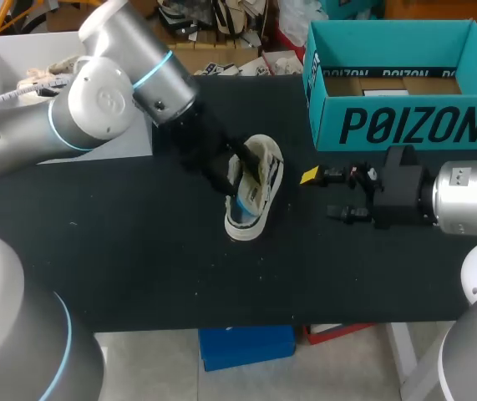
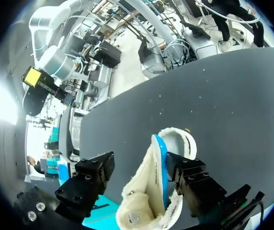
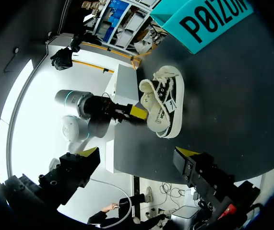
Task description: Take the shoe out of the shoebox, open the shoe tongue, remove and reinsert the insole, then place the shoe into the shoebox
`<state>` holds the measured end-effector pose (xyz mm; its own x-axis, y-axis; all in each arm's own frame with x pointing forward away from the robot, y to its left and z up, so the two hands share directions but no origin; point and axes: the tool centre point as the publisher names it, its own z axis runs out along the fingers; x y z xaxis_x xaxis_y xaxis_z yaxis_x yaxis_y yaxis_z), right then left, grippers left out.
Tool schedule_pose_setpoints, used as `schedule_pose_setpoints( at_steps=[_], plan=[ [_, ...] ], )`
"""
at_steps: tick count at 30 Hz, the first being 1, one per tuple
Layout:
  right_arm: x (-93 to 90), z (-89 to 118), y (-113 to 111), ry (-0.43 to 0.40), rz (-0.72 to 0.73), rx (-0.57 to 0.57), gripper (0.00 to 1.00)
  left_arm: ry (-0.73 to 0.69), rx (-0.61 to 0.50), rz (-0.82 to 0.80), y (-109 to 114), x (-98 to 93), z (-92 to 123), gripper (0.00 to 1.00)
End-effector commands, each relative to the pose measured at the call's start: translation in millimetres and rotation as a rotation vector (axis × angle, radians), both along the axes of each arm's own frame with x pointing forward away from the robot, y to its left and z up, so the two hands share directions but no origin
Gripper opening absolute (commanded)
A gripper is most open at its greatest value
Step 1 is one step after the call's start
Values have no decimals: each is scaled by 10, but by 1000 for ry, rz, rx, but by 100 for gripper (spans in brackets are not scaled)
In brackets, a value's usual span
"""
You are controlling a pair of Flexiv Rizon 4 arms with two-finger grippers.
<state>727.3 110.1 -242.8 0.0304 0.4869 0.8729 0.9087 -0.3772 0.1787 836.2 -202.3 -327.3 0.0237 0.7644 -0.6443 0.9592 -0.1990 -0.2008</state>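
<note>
The left arm (image 1: 96,109) reaches in over the matte black counter (image 1: 138,267). Its left jaws stand wide apart around the shoe (image 1: 253,196), one finger against the fleecy lining and the other clear of it. The cream, black-laced shoe sits mid-counter with bare surface on its near side. The right jaws are open and empty, near the shoe but apart from it. The teal cardboard shoebox (image 1: 405,125) stands open-topped at the far right edge.

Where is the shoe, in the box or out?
Out. The shoe sits on the black table, beside the teal shoebox.
</note>
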Motion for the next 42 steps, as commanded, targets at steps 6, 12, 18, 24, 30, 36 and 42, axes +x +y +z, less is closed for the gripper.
schedule_pose_setpoints(
  at_steps=[6,12,18,24,30,36,42],
  plan=[
    [0,5,0,2,0,0,100,-12,24,-8,103,-133,107,45],
    [0,5,0,2,0,0,100,-25,72,-29,164,-161,121,24],
    [0,5,0,2,0,0,100,-21,140,-59,248,-226,59,0],
    [0,5,0,2,0,0,100,-21,203,-61,356,-251,-91,0],
    [0,5,0,2,0,0,100,-15,239,-58,412,-222,-231,0],
    [0,5,0,2,0,0,100,-9,261,-53,425,-197,-328,0],
    [0,5,0,2,0,0,100,-4,269,-56,409,-207,-377,0]
  ],
)
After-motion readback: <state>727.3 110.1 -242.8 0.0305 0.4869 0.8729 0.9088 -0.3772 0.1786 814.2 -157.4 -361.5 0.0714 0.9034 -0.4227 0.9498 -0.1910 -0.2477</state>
